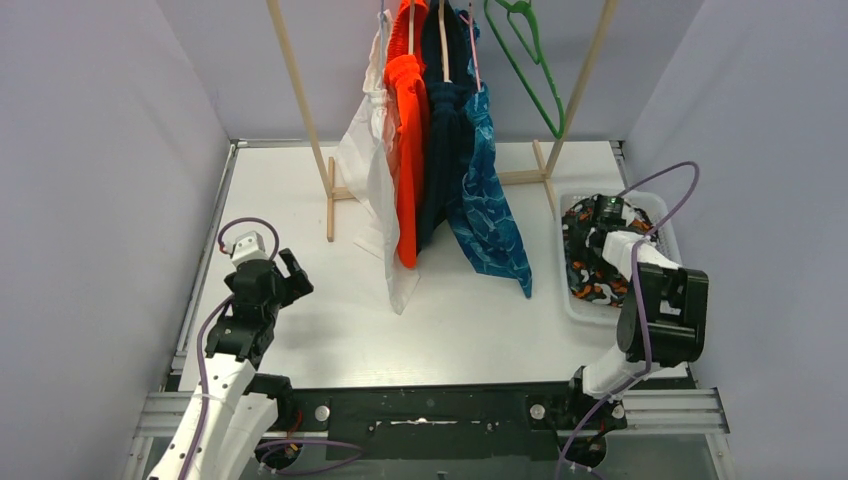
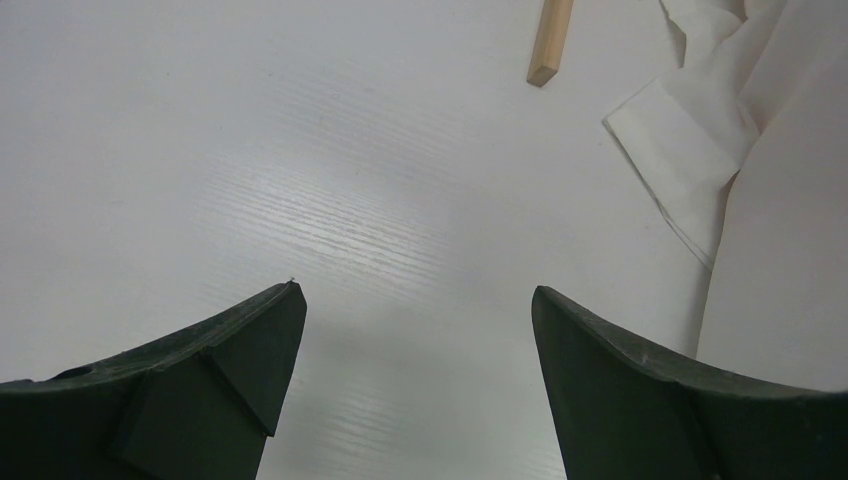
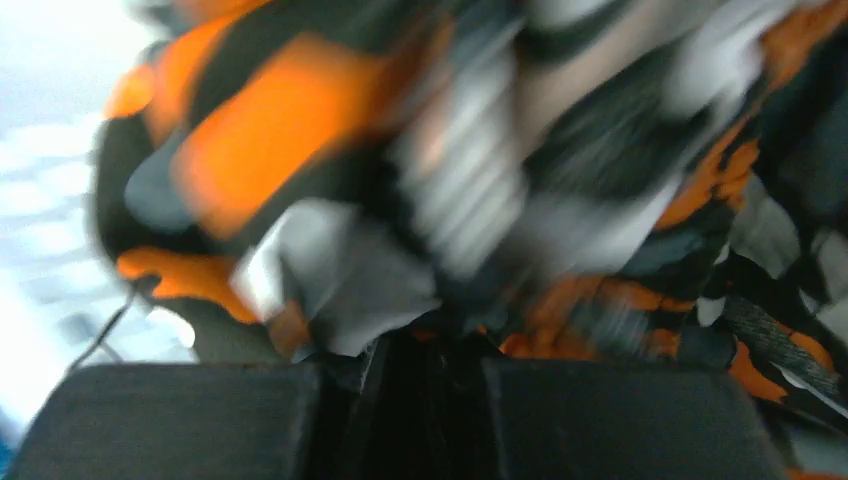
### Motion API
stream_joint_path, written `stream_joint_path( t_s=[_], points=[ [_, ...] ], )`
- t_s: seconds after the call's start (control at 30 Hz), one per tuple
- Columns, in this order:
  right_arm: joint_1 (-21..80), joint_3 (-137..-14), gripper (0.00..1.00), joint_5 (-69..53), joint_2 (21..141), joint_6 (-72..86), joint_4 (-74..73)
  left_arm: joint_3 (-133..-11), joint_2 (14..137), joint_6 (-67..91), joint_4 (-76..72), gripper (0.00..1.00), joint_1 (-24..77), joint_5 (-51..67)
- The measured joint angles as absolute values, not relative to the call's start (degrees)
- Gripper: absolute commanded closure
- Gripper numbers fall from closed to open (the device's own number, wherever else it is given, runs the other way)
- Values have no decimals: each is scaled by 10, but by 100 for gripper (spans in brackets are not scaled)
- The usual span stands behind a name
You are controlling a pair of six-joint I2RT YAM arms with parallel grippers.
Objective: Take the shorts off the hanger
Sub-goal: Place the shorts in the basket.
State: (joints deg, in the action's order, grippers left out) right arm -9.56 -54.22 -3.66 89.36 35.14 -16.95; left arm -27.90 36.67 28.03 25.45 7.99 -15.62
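Observation:
Four pairs of shorts hang on the wooden rack (image 1: 300, 100): white (image 1: 372, 170), bright orange (image 1: 410, 150), dark navy (image 1: 446, 150) and blue leaf-patterned (image 1: 492, 215). An empty green hanger (image 1: 530, 55) hangs to their right. The camouflage shorts (image 1: 590, 272) lie in the white bin (image 1: 662, 208). My right gripper (image 1: 607, 213) is down in that bin, its jaws shut with camouflage fabric (image 3: 300, 130) pinched at the fingertips (image 3: 420, 350); this view is blurred. My left gripper (image 1: 290, 275) hovers open over the table at the left, with nothing between its fingers (image 2: 415, 300). The white shorts' hem (image 2: 700, 150) shows at its upper right.
The rack's wooden foot (image 2: 550, 40) rests on the table ahead of the left gripper. Grey walls close in the table on three sides. The bin sits against the right wall.

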Motion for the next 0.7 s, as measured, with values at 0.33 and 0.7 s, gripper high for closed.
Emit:
stream_joint_path(
  t_s=[0.33,0.7],
  points=[
    [-16,-508,82,-34,919,318,-193,-279,371,281,254,15,78,-156],
    [-35,-566,39,-50,876,299,-273,-279,371,281,254,15,78,-157]
  ],
)
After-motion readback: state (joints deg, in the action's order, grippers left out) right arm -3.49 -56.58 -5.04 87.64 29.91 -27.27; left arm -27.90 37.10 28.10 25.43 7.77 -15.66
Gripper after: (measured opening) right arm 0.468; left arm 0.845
